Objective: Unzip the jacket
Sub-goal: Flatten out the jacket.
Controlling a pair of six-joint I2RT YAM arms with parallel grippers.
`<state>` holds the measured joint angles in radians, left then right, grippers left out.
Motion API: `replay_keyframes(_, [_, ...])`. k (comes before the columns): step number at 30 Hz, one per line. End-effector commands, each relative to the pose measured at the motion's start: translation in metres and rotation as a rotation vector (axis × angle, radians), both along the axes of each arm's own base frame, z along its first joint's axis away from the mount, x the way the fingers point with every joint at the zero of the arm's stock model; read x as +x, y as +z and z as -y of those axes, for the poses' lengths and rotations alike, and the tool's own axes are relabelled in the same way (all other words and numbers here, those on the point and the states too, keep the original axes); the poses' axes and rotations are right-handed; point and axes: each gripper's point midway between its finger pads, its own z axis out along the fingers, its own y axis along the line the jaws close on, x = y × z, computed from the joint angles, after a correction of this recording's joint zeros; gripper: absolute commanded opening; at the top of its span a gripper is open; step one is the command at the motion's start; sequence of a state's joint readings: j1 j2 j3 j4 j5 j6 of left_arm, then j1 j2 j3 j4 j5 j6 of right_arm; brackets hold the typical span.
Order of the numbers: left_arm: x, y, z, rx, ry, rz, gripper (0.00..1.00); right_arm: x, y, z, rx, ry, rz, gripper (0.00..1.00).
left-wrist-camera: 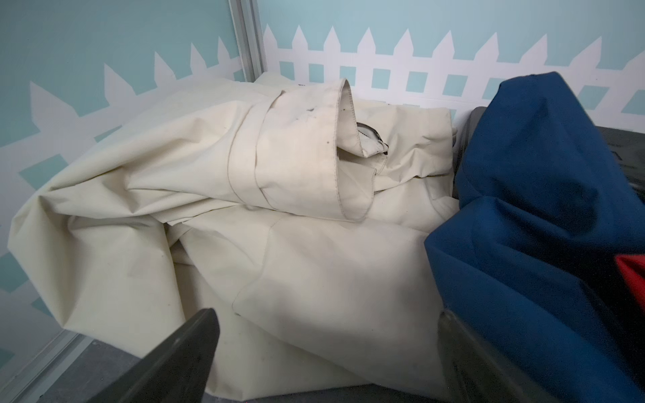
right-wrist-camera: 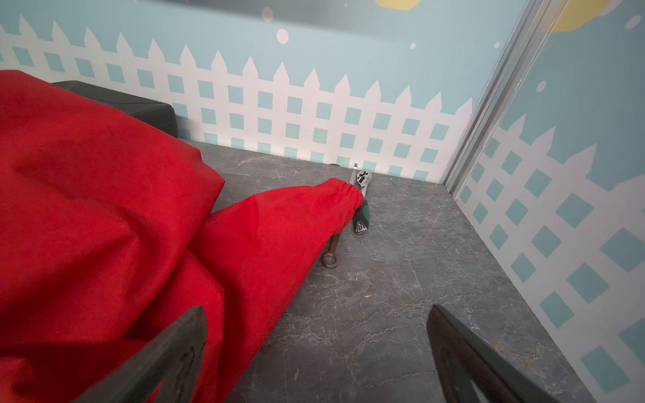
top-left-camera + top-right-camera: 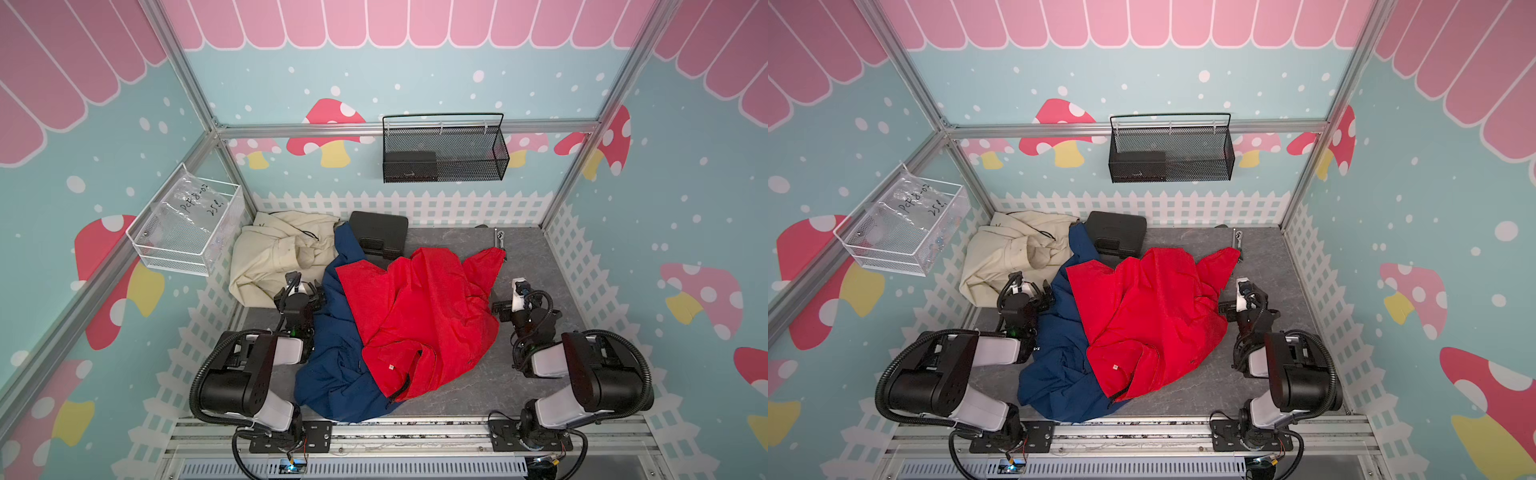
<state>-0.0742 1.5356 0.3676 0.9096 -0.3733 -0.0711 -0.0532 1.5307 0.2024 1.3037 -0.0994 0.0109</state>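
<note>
Lying crumpled in the middle of the surface, the red jacket sprawls over a blue jacket. Both tools are spread wide and empty. The right tool is just beside the red cloth's edge, and the left tool is beside the blue. A dark zipper shows near the jacket's front edge, between the arms and closer to the robot than either tool.

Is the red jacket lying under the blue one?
No, the red jacket lies on top of the blue jacket, covering part of it.

The red jacket hides part of the wrench — my right fingers are cut off in the right wrist view.
</note>
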Motion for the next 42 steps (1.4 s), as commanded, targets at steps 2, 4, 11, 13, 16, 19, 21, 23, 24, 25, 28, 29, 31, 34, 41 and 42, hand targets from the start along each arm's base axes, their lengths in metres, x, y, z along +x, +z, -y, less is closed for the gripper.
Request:
replay_keyframes(2, [0.005, 0.004, 0.001, -0.001, -0.01, 0.013, 1.0, 0.002, 0.005, -0.001, -0.012, 0.01, 0.017, 1.0])
replay_keyframes(4, [0.005, 0.004, 0.001, -0.001, -0.01, 0.014, 1.0, 0.002, 0.005, -0.001, -0.014, 0.01, 0.017, 1.0])
replay_keyframes(11, [0.005, 0.004, 0.001, -0.001, -0.009, 0.01, 1.0, 0.002, 0.005, -0.001, -0.014, 0.01, 0.015, 0.99])
replay_keyframes(13, [0.005, 0.004, 0.001, -0.001, -0.008, 0.013, 1.0, 0.002, 0.005, -0.001, -0.014, 0.01, 0.016, 1.0])
replay_keyframes(16, [0.005, 0.004, 0.001, -0.001, -0.009, 0.012, 1.0, 0.002, 0.005, -0.001, -0.013, 0.01, 0.016, 1.0])
replay_keyframes(19, [0.005, 0.004, 0.0, -0.001, -0.008, 0.011, 1.0, 0.002, 0.005, -0.001, -0.013, 0.01, 0.016, 1.0])
replay_keyframes(21, [0.004, 0.004, 0.0, -0.001, -0.008, 0.01, 1.0, 0.002, 0.005, -0.001, -0.013, 0.01, 0.016, 1.0])
replay_keyframes(23, [0.005, 0.004, 0.001, -0.001, -0.009, 0.012, 1.0, 0.002, 0.005, -0.001, -0.012, 0.01, 0.016, 1.0])
replay_keyframes(24, [0.005, 0.004, 0.0, -0.001, -0.008, 0.012, 1.0, 0.002, 0.005, -0.001, -0.013, 0.01, 0.015, 1.0])
replay_keyframes(25, [0.005, 0.004, 0.001, -0.001, -0.009, 0.011, 1.0, 0.002, 0.004, -0.001, -0.013, 0.01, 0.014, 1.0])
replay_keyframes(28, [0.005, 0.004, 0.001, -0.001, -0.009, 0.01, 1.0, 0.002, 0.004, -0.001, -0.013, 0.01, 0.014, 1.0])
replay_keyframes(29, [0.005, 0.004, 0.001, -0.001, -0.01, 0.01, 1.0, 0.002, 0.004, -0.001, -0.013, 0.01, 0.015, 1.0])
replay_keyframes(31, [0.005, 0.004, 0.001, -0.001, -0.01, 0.011, 1.0, 0.002, 0.005, -0.001, -0.014, 0.01, 0.017, 1.0])
replay_keyframes(34, [-0.002, 0.011, -0.002, 0.009, 0.017, 0.047, 1.0, 0.0, 0.009, -0.002, -0.015, 0.017, 0.031, 0.98])
replay_keyframes(41, [-0.035, 0.149, 0.027, 0.067, -0.034, 0.154, 1.0, -0.004, 0.092, -0.002, 0.025, -0.008, 0.036, 0.96])
replay_keyframes(42, [-0.042, 0.173, 0.028, 0.054, -0.052, 0.181, 1.0, -0.005, 0.107, -0.002, 0.049, -0.013, 0.037, 0.96])
